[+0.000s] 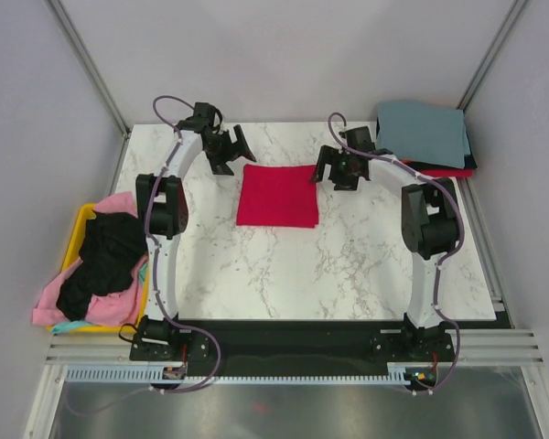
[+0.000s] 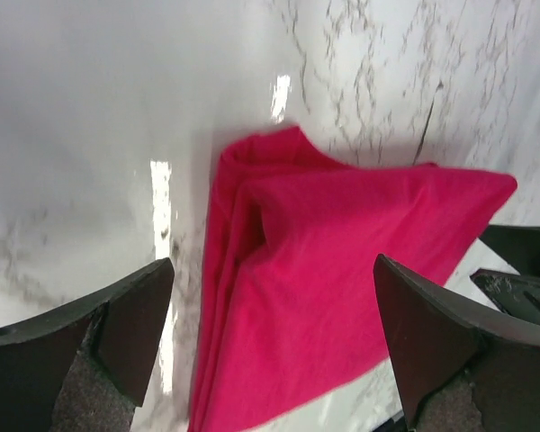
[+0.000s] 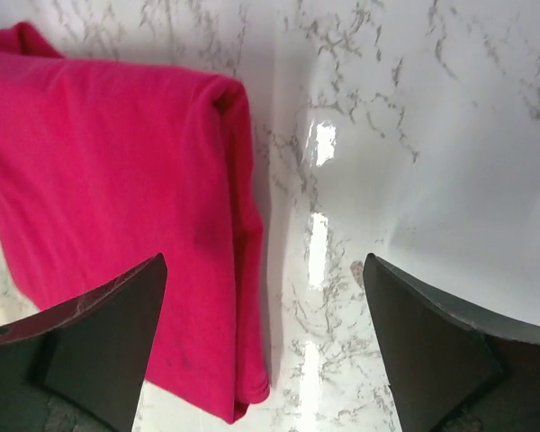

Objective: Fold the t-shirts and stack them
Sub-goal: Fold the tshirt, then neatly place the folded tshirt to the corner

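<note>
Now both grippers stand with fingers wide apart, clasping nothing. The left gripper [image 1: 227, 146] hangs by the far left corner of the folded crimson t-shirt [image 1: 277, 195], and the right gripper [image 1: 334, 166] by its far right corner. The shirt lies flat as a nearly square packet of plain, smooth cloth, its layered edges showing along the folds, a little beyond the middle of the marble table [image 1: 348, 265]. At the table's far right corner sits a stack topped by a grey-blue t-shirt [image 1: 423, 133]. Off the left edge, the yellow bin [image 1: 76, 240] holds a crumpled black t-shirt [image 1: 105, 256] and a pink t-shirt [image 1: 48, 306].
</note>
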Controlling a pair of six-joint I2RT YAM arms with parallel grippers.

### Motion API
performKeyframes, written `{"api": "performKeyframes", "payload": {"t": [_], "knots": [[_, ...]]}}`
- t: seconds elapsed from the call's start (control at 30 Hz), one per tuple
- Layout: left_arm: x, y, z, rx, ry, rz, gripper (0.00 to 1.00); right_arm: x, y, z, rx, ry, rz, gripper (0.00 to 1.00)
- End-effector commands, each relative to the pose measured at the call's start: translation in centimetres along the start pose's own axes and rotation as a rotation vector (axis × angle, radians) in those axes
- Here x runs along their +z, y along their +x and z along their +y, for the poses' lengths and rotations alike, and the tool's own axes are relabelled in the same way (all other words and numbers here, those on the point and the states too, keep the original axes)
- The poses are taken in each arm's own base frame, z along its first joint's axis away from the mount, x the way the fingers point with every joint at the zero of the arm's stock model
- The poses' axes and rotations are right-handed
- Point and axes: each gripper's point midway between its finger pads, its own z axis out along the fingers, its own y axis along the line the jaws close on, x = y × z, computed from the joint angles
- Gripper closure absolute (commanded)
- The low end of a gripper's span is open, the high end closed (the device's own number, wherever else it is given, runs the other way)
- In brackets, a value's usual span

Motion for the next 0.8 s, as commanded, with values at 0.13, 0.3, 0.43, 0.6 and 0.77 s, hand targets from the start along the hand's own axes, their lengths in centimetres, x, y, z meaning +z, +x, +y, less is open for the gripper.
{"api": "performKeyframes", "payload": {"t": [0.13, 0.3, 0.43, 0.6, 0.77], "knots": [[-10.8, 0.9, -1.6, 0.076, -0.034, -0.097, 0.01, 1.6, 2.4, 2.5, -0.035, -0.199, 0.015, 0.02], [-16.1, 4.0, -2.2, 0.119, -0.055, -0.144, 0.02, 5.0, 6.0, 3.1, -0.014, -0.185, 0.102, 0.07], [-18.4, 8.9, -0.6, 0.137, -0.083, -0.128, 0.02, 7.6, 7.4, 5.2, 0.02, -0.277, 0.123, 0.28], [-21.2, 14.9, 0.7, 0.197, -0.065, -0.141, 0.02, 8.6, 7.3, 6.4, 0.062, -0.39, 0.111, 0.99], [-22.4, 20.4, 2.3, 0.17, -0.044, -0.165, 0.01, 5.6, 1.9, 5.6, -0.049, -0.306, 0.031, 1.0]]}}
